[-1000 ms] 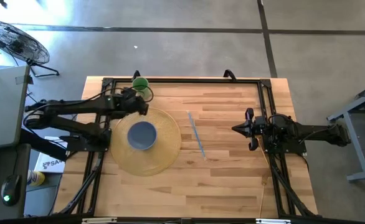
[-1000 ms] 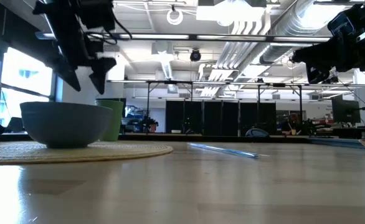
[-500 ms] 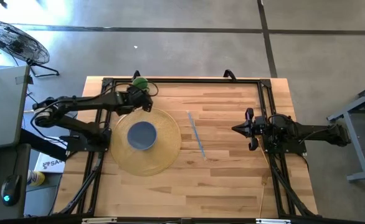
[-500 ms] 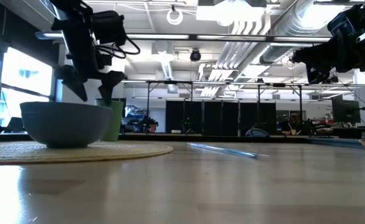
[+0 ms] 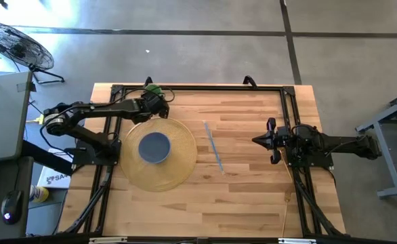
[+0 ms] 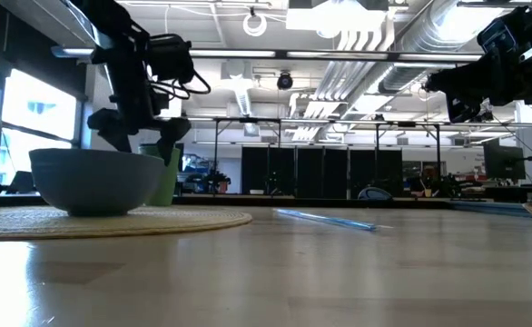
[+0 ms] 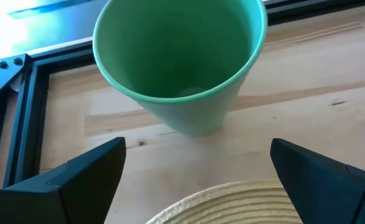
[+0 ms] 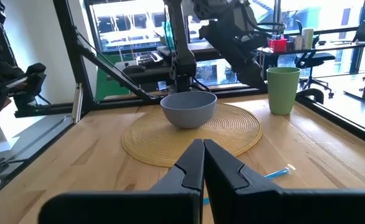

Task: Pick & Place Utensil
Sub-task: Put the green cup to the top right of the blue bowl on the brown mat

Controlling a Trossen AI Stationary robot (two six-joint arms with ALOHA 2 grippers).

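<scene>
A thin light-blue utensil [image 5: 213, 149] lies flat on the bare wood in the middle of the table, also in the low view [image 6: 325, 219] and the right wrist view [image 8: 276, 173]. A green cup [image 7: 182, 68] stands upright at the far left corner [image 5: 152, 89]. My left gripper [image 7: 198, 168] is open and low just near of the cup, with a finger [image 7: 76, 180] on either side and short of it. My right gripper [image 8: 203, 162] is shut and hovers over the table's right side [image 5: 256, 141], well clear of the utensil.
A grey-blue bowl [image 5: 154, 147] sits on a round woven mat [image 5: 178, 169] on the table's left half, just near of the cup and my left gripper. A black frame rail [image 5: 198, 88] runs along the far edge. Bare wood lies between the utensil and my right gripper.
My left gripper has moved from above the mat's far edge toward the far edge of the table and down, ending low in front of the green cup. It has stayed open. The right arm, bowl and utensil have kept still.
</scene>
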